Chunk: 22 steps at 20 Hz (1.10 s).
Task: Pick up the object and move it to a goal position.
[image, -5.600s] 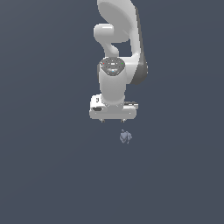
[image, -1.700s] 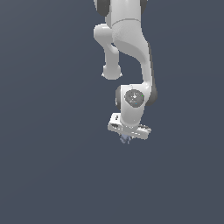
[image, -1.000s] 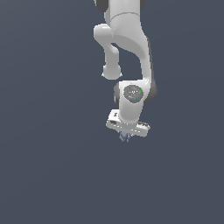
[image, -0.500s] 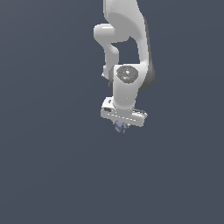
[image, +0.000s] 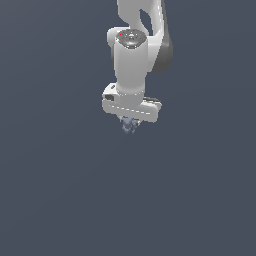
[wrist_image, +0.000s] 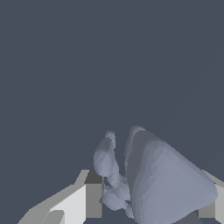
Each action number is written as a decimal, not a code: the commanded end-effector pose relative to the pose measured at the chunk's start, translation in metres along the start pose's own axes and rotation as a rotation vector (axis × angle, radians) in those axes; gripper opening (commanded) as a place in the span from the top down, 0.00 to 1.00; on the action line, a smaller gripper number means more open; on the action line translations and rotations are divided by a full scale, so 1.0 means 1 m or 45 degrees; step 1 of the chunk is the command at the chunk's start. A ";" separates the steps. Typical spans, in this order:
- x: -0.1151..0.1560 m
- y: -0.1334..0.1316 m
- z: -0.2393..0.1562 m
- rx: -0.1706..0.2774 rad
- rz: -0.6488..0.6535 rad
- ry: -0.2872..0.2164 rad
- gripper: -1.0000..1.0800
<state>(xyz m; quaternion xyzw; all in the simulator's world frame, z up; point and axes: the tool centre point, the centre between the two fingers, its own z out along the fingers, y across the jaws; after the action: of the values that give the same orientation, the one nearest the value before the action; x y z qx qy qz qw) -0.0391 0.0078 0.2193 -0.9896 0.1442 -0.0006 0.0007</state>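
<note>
Object: a small, lumpy lavender-grey object (image: 129,125) hangs just under the white gripper body in the exterior view, much narrower than that body. In the wrist view the object (wrist_image: 162,183) fills much of the frame as a faceted, rounded mass with a thinner knobbly lobe beside it.

Object position: between the two fingers, directly below the hand, with only the flat dark grey background around it. No surface shows in contact with it; whether it is clear of a floor cannot be told from the uniform backdrop.

Gripper: the gripper (image: 130,125) points straight down. In the wrist view the gripper (wrist_image: 151,199) shows one finger (wrist_image: 92,199) with a dark pad against the thin lobe, and the other finger at the far edge of the frame behind the bulky part. The jaws stand well apart, closed onto the object from both sides.

Hand: the broad white hand (image: 131,107) sits across the top of the object, slightly tilted, its lower edge sloping down toward the exterior view's right.

Arm: the white arm (image: 132,60) rises vertically from the hand, with a round joint cap at its top and a darker grey link behind it, running out of the upper frame edge.

Background: plain dark slate-grey in both views.
</note>
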 end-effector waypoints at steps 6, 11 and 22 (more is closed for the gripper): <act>-0.018 0.040 -0.084 0.001 0.000 -0.001 1.00; -0.028 0.067 -0.139 0.001 0.000 -0.001 1.00; -0.046 0.115 -0.243 0.000 0.000 -0.002 1.00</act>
<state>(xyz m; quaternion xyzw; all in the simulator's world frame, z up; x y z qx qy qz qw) -0.1122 -0.0855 0.4504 -0.9895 0.1444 -0.0008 0.0009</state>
